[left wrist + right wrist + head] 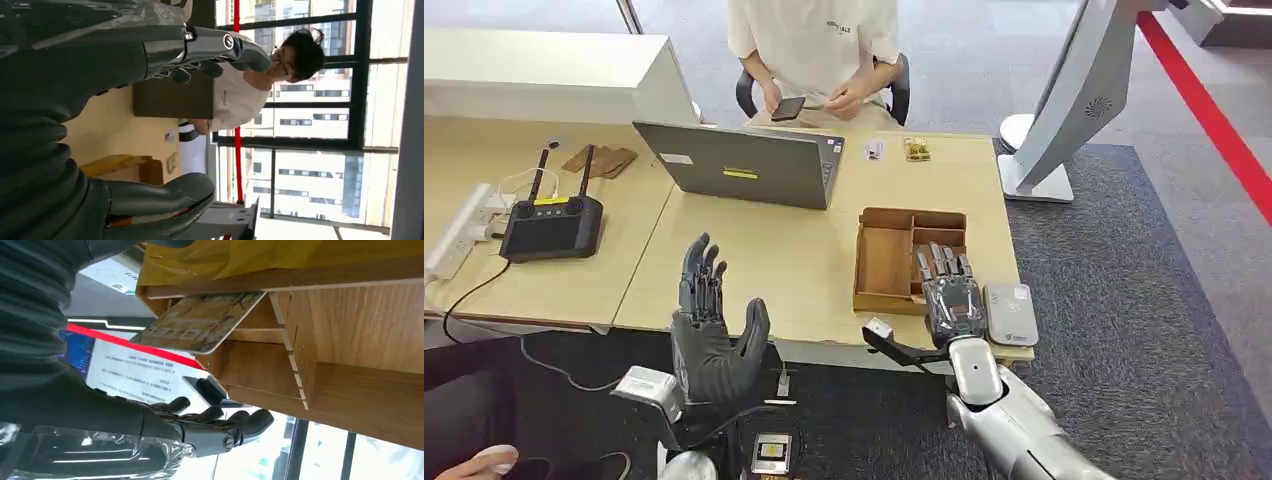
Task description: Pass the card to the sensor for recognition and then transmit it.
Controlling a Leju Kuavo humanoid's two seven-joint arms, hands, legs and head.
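right robot hand [948, 290] hovers over the near edge of the wooden tray [886, 262] on the tabletop [774, 260], fingers extended, holding nothing. card [200, 322] leans in a tray slot, not yet gripped. left robot hand [714, 325] raised, spread, empty. grey sensor [1010, 313] lies just beside the tray. judged: pickup, scan and handover all remain.
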